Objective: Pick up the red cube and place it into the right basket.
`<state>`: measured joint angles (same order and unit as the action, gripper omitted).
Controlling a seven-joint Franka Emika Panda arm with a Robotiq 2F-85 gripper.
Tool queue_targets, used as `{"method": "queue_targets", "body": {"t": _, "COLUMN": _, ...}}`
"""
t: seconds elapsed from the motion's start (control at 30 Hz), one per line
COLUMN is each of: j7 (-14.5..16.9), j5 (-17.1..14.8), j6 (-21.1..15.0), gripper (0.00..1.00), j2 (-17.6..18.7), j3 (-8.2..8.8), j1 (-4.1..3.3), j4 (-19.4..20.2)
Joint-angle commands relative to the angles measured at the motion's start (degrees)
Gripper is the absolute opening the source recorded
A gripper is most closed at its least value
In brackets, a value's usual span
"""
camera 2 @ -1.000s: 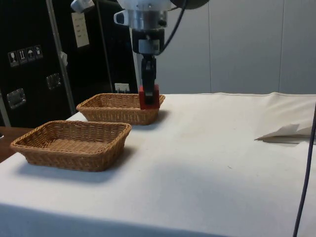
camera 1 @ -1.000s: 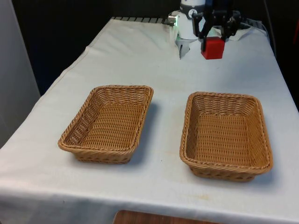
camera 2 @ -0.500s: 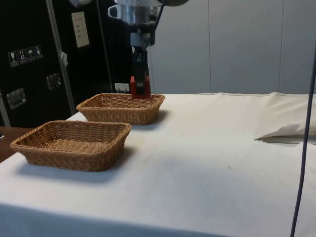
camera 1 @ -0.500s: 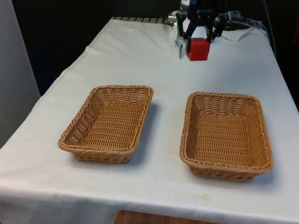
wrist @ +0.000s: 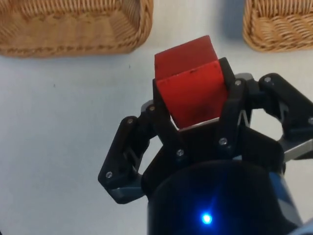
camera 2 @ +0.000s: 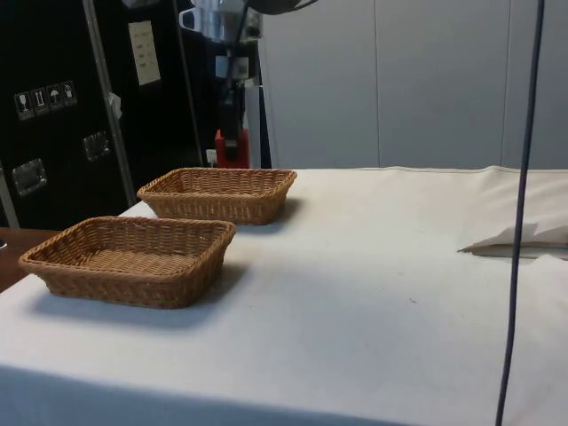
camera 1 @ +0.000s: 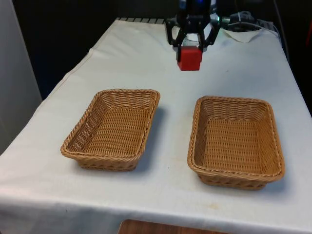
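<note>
While your fingers (camera 1: 189, 46) clamp the red cube (camera 1: 189, 58), the right basket (camera 1: 236, 140) lies at five o'clock.

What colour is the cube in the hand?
Red; the cube held in the hand shows best in the wrist view.

A white cloth (camera 1: 146, 63) drapes the long surface. In the side view, dark cabinets (camera 2: 53, 106) with metal latches fill the upper left, pale grey wall panels (camera 2: 417, 80) the upper right; a brown wooden edge (camera 1: 161, 227) shows at the front view's bottom.
</note>
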<state>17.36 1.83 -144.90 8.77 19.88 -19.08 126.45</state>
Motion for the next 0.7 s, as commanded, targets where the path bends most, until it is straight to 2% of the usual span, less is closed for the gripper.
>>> {"method": "queue_targets", "body": {"t": 0.0, "j7": 1.66, "j5": -1.66, "j6": 0.4, "gripper": 0.02, "j2": 0.8, "j3": 0.0, "j1": 0.46, "j4": -1.09}}
{"method": "queue_targets", "body": {"t": 0.07, "j7": 3.09, "j5": -2.86, "j6": 0.46, "gripper": 0.02, "j2": 2.06, "j3": 0.52, "j1": 0.69, "j4": -2.64}}
{"method": "queue_targets", "body": {"t": 0.1, "j7": 2.12, "j5": -1.83, "j6": 0.0, "gripper": 0.02, "j2": 1.83, "j3": 0.8, "j1": 0.29, "j4": -2.18}}
{"method": "queue_targets", "body": {"t": 0.13, "j7": 3.55, "j5": -3.21, "j6": 0.46, "gripper": 0.02, "j2": 2.52, "j3": 0.74, "j1": 0.74, "j4": -3.04}}
{"method": "queue_targets", "body": {"t": 0.3, "j7": 5.96, "j5": -5.04, "j6": 0.29, "gripper": 0.02, "j2": 4.58, "j3": 1.89, "j1": 1.26, "j4": -5.04}}
{"method": "queue_targets", "body": {"t": 0.33, "j7": 5.1, "j5": -4.18, "j6": 0.0, "gripper": 0.02, "j2": 4.58, "j3": 2.29, "j1": 0.8, "j4": -4.87}}
{"method": "queue_targets", "body": {"t": 0.37, "j7": 6.19, "j5": -5.27, "j6": 0.23, "gripper": 0.02, "j2": 4.87, "j3": 2.12, "j1": 1.26, "j4": -5.16}}
{"method": "queue_targets", "body": {"t": 0.57, "j7": 6.88, "j5": -6.07, "j6": -0.23, "gripper": 0.02, "j2": 6.07, "j3": 3.55, "j1": 1.6, "j4": -5.39}}
{"method": "queue_targets", "body": {"t": 0.6, "j7": 6.13, "j5": -5.1, "j6": -0.06, "gripper": 0.02, "j2": 5.96, "j3": 3.9, "j1": 1.15, "j4": -5.39}}
{"method": "queue_targets", "body": {"t": 0.63, "j7": 6.93, "j5": -6.13, "j6": -0.34, "gripper": 0.02, "j2": 6.25, "j3": 3.78, "j1": 1.66, "j4": -5.39}}
{"method": "queue_targets", "body": {"t": 0.67, "j7": 6.93, "j5": -6.19, "j6": -0.4, "gripper": 0.02, "j2": 6.42, "j3": 3.95, "j1": 1.72, "j4": -5.44}}
